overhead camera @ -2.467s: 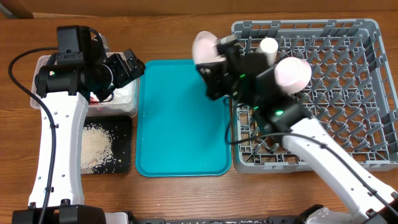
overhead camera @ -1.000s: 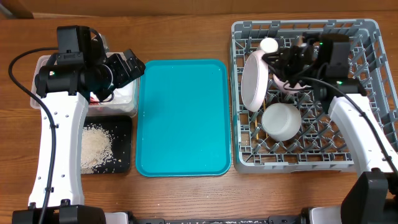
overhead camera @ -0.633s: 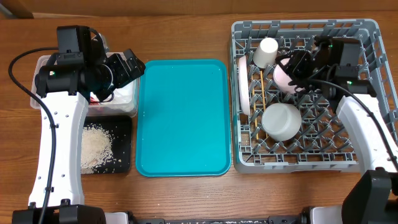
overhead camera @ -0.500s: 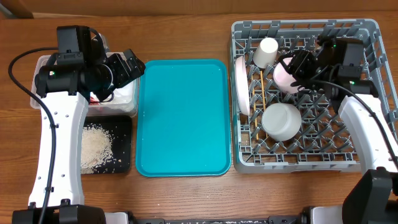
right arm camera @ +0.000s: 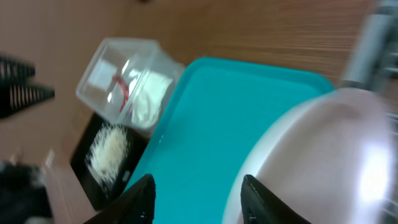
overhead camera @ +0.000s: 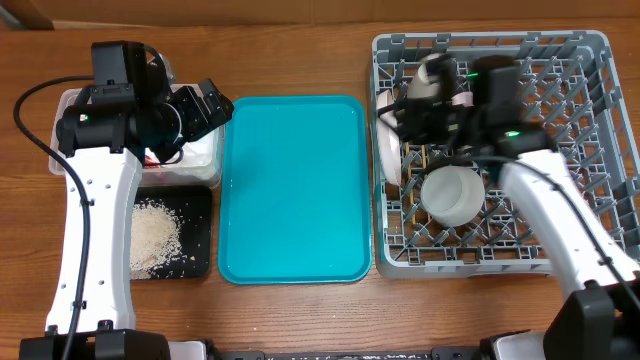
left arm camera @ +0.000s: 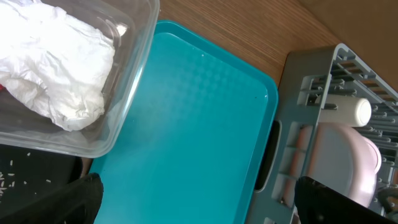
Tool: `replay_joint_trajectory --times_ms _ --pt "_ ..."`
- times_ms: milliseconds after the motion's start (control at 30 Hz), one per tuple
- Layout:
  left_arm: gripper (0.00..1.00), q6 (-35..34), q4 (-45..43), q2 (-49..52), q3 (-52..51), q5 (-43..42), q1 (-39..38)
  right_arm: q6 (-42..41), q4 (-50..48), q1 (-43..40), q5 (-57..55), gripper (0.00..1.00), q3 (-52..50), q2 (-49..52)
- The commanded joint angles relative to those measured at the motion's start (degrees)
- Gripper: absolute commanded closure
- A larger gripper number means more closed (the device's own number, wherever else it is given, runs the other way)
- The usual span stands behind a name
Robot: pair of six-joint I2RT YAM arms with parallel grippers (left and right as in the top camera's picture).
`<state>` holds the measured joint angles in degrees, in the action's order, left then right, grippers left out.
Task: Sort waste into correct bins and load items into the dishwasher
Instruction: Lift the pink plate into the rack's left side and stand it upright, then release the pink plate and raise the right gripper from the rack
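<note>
Reference landmark: the teal serving tray (overhead camera: pixel 295 190), at the centre of the bench (overhead camera: pixel 300 50).

**Left of the tray**
- The clear tub (left arm camera: pixel 133 74) sits just beside the tray's far left corner. It contains the crumpled napkin (left arm camera: pixel 56 68) and the red wrapper (right arm camera: pixel 124 93).
- The black tray (overhead camera: pixel 198 215) lies beside the tray's near left edge and carries the rice (overhead camera: pixel 155 235).
- The left gripper (left arm camera: pixel 199 196) hovers over the tray's left edge, next to the tub. Its fingers are set wide, with nothing between them.

**Right of the tray**
- The dish rack (overhead camera: pixel 500 40) stands against the tray's right edge.
- The pink plate (overhead camera: pixel 390 150) stands on edge in the rack row nearest the tray.
- The white cup (overhead camera: pixel 432 75), the grey-white bowl (overhead camera: pixel 452 193) and the chopsticks (overhead camera: pixel 410 200) lie further into the rack.
- The right gripper (right arm camera: pixel 199 199) is above the rack side nearest the tray, beside the plate. The wrist view is blurred. The fingers are apart, and the tray and the edge of the plate show through the gap. Contact with the plate rim cannot be determined.
</note>
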<state>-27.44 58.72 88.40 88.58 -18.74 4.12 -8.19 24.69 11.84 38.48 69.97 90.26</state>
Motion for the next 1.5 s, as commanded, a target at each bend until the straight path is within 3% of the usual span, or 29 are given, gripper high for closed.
replay_joint_trajectory --times_ms 0,200,333,667,1000,1367,1400,1467 --pt "0.00 0.44 -0.07 -0.39 1.40 -0.55 -0.02 6.99 0.02 7.91 -13.99 0.50 1.68 -2.08" --pt "0.00 0.44 -0.04 -0.39 1.38 -0.55 -0.02 6.95 1.03 18.49 -44.68 0.46 1.68 -2.05" --pt "0.00 0.44 -0.07 -0.39 1.40 -0.55 -0.02 6.43 3.06 19.34 -55.78 0.46 1.68 -2.05" --pt "0.00 0.44 -0.07 -0.39 1.38 -0.55 -0.02 4.98 10.38 12.17 -59.65 0.46 1.68 -2.08" --pt "0.00 0.44 -0.07 -0.39 1.40 -0.55 -0.02 4.26 9.09 10.58 -59.47 0.41 1.79 -2.25" --pt "0.00 0.44 -0.07 -0.37 1.38 -0.55 -0.02 3.43 8.28 7.69 -59.45 0.40 4.33 -10.78" --pt "0.00 0.44 -0.04 -0.37 1.40 -0.55 -0.02 3.45 8.57 6.99 -59.45 0.38 4.33 -11.30" --pt "0.00 0.44 -0.04 -0.39 1.40 -0.55 -0.02 3.48 9.42 5.11 -59.47 0.20 4.33 -12.17"
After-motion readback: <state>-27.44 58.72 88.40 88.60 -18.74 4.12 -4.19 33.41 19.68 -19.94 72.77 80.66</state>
